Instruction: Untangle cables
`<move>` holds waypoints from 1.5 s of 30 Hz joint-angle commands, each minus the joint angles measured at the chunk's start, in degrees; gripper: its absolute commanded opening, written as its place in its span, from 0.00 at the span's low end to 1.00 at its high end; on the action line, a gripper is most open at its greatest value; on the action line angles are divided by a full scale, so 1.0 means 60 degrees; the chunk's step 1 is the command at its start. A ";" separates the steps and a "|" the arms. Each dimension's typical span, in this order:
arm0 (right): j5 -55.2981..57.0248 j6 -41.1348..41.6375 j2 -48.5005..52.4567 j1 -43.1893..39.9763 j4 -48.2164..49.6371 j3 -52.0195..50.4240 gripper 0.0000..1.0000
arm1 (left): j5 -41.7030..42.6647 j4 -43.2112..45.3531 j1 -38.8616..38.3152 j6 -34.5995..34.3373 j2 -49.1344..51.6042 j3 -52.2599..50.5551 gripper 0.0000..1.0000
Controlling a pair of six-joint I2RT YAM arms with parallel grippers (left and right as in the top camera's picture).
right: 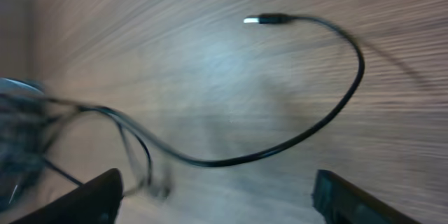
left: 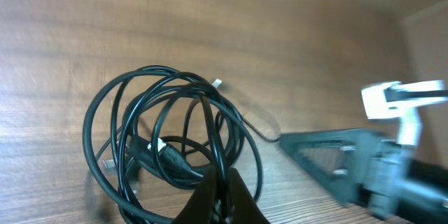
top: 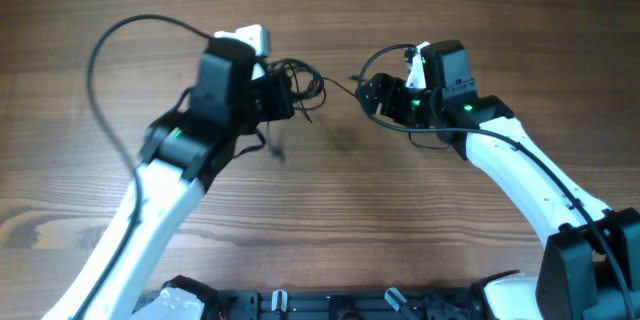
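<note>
— Several thin black cables (top: 298, 85) are looped into one loose coil over the far half of the tabletop (top: 330, 220), about midway between its left and right edges. The coil hangs well clear of the wood. How do we expect it to handle?

— Light and limp, we judge. A pull on one loop could drag the whole coil or tighten the tangle, and the smooth sheath may slide in a grip.

— Where should we take hold?

— Near the free plug end (right: 269, 19) with its silver tip. Its strand trails out of the coil toward our right arm, apart from the loops.

— And our arms?

— Our left gripper (left: 222, 185) reaches in from the left, fingers pressed together on a few loops at the coil's edge. Our right gripper (right: 213, 185) sits low just right of the coil, facing it. Its fingers are spread wide with nothing between them, and the loose strand runs ahead of them.
</note>
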 commanded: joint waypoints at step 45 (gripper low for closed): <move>-0.2969 -0.1100 0.0106 -0.8091 -0.0663 0.0022 0.04 | -0.3949 -0.3042 0.5657 -0.0667 -0.2521 0.0047 0.04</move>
